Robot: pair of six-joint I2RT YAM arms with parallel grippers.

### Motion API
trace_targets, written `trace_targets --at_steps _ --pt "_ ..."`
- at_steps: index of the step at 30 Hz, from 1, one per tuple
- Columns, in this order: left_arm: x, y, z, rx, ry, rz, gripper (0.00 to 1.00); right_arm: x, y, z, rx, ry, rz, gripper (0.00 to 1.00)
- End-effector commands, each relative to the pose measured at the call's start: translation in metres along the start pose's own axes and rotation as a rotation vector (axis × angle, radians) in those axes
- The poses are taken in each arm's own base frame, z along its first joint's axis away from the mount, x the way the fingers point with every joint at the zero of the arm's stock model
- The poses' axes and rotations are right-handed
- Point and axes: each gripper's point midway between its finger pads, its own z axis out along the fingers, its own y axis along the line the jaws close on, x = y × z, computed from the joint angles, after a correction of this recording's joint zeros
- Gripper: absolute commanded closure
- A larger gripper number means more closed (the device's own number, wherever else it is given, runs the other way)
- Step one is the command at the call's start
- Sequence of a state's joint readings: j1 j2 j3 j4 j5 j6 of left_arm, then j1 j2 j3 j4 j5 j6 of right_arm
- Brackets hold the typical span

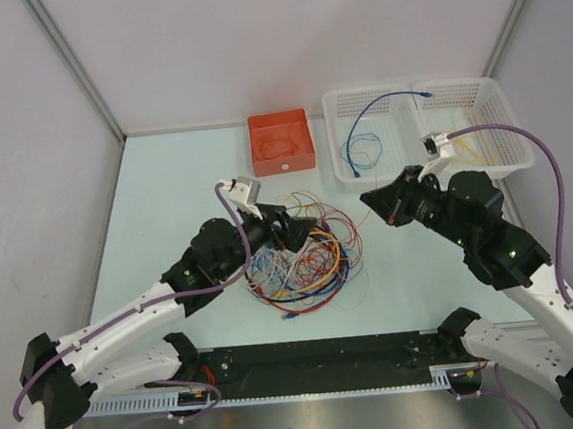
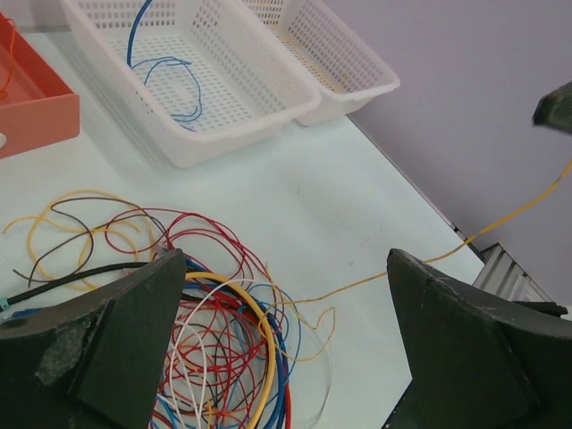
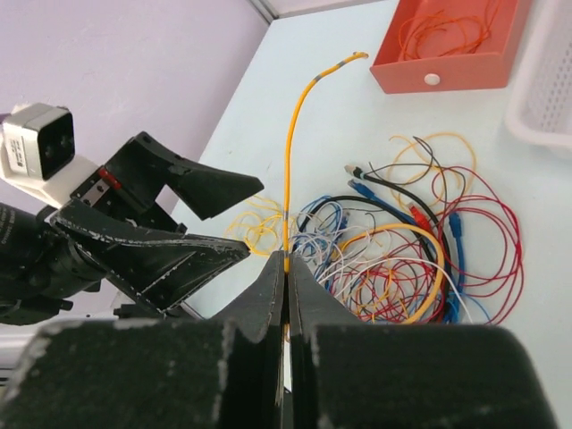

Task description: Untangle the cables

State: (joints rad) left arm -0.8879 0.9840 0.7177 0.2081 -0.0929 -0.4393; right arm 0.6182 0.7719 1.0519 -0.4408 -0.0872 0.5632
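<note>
Tangled cables (image 1: 301,261) heaped in the middle of table (image 1: 165,205), near side under left gripper (image 2: 281,264), jaws spread wide, nothing between. Right gripper (image 3: 285,261) pinched tight on one yellow cable (image 3: 291,152), raised right of heap. Beyond heap: orange bin (image 1: 258,152) holding orange wire (image 3: 447,31); two white baskets (image 1: 396,145), blue cable (image 2: 131,40) in the left one.
</note>
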Motion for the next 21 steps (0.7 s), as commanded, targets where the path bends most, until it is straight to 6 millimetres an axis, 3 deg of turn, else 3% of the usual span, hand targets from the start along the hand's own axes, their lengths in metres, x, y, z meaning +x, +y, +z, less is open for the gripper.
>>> trace_targets --at_steps 1,4,5,10,17,18,21 --pt "-0.009 0.004 -0.011 -0.008 -0.08 -0.103 0.0 -0.032 0.019 -0.016 -0.026 -0.078 -0.051 1.0" --pt "0.004 0.006 -0.015 0.009 -0.025 -0.178 0.0 -0.049 0.029 -0.021 -0.039 -0.107 -0.076 1.0" --pt "0.01 0.008 -0.014 0.005 0.0 -0.179 0.0 -0.066 0.038 -0.029 -0.051 -0.148 -0.099 1.0" --pt "0.012 -0.005 -0.017 0.082 0.022 -0.142 0.0 -0.106 0.062 -0.043 -0.073 -0.229 -0.145 1.0" --pt "0.002 -0.033 -0.023 0.251 -0.037 -0.108 0.0 -0.116 0.082 -0.043 -0.138 -0.222 -0.106 1.0" --pt "-0.01 -0.042 -0.026 0.293 -0.091 -0.101 0.0 -0.116 0.083 -0.042 -0.141 -0.218 -0.096 1.0" --pt "-0.017 -0.062 -0.031 0.38 -0.148 -0.088 0.0 -0.115 0.085 -0.042 -0.152 -0.21 -0.077 1.0"
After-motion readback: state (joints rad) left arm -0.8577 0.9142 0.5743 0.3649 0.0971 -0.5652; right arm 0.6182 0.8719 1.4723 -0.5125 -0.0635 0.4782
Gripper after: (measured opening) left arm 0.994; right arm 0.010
